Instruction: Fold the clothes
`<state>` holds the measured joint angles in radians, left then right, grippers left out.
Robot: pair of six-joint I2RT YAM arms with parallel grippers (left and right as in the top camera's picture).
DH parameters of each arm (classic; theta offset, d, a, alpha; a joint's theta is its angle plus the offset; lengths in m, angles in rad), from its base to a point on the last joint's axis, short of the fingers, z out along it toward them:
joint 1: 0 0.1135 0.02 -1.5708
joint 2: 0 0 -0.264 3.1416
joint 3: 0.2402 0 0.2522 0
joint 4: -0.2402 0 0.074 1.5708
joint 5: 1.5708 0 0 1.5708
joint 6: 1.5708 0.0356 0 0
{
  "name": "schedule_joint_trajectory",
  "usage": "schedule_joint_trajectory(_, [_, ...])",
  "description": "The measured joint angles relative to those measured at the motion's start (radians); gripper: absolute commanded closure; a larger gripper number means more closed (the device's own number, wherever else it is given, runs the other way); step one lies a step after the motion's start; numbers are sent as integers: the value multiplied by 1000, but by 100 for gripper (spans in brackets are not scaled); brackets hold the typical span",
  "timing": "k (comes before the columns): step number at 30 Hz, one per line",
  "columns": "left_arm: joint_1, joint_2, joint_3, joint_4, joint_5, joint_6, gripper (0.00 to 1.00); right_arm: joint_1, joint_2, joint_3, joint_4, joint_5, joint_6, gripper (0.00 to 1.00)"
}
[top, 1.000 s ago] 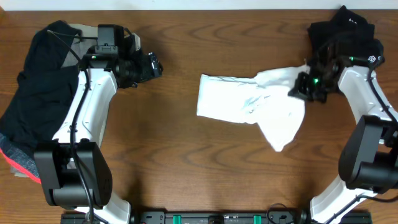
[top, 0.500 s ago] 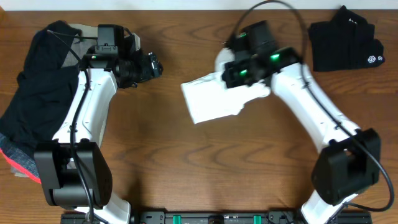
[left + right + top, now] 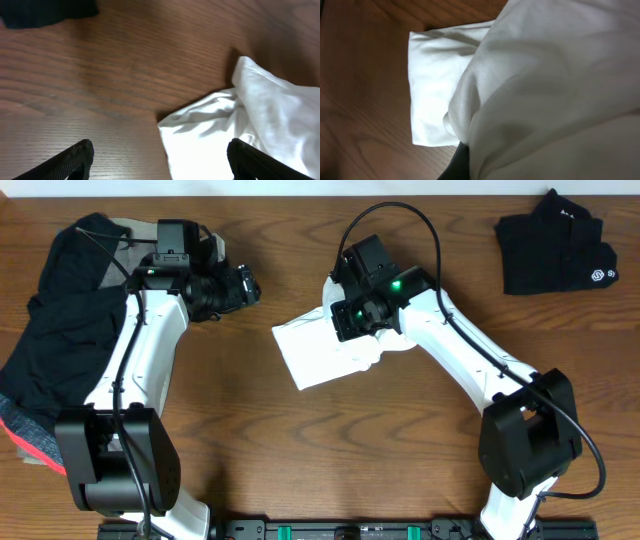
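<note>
The white T-shirt (image 3: 322, 352) lies folded in a tilted rectangle at the table's middle. My right gripper (image 3: 350, 315) is over its far right corner, shut on a bunch of the white fabric. In the right wrist view the T-shirt (image 3: 545, 90) drapes over the jaws, and only one dark finger (image 3: 462, 161) shows beneath it. My left gripper (image 3: 246, 284) hovers open to the shirt's upper left, holding nothing. In the left wrist view its fingertips (image 3: 76, 159) stand wide apart, with the shirt's edge (image 3: 250, 115) ahead on the right.
A folded black garment (image 3: 555, 242) lies at the far right corner. A heap of dark clothes (image 3: 50, 330) with a red hem (image 3: 35, 442) covers the left edge. Bare wooden table (image 3: 320, 460) stretches along the front.
My right gripper has swept from the far right to the middle, carrying the shirt's loose right part over onto the rest. The shirt has shifted left. The left arm has not moved.
</note>
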<state>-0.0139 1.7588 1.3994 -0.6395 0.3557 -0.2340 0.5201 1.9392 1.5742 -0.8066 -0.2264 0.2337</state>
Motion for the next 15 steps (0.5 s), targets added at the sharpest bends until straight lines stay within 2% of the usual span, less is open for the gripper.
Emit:
schedule_joint_trajectory(5, [32,0,0,27,-24,-1,13,9,0,19,-17,49,-19,96])
schedule_joint_trajectory(7, [63,0,0,38,-29,-2,13,26,0,21,-10,80,-46,83])
schedule_joint_trajectory(9, [95,0,0,42,-35,-2,13,56,1,21,11,105,-96,64])
schedule_joint_trajectory(10, [111,0,0,42,-38,-2,13,76,3,22,25,113,-122,59])
schedule_joint_trajectory(12, [137,0,0,42,-44,-2,13,119,10,24,47,127,-166,51])
schedule_joint_trajectory(15, [163,0,0,42,-46,-2,13,183,34,30,67,135,-215,49])
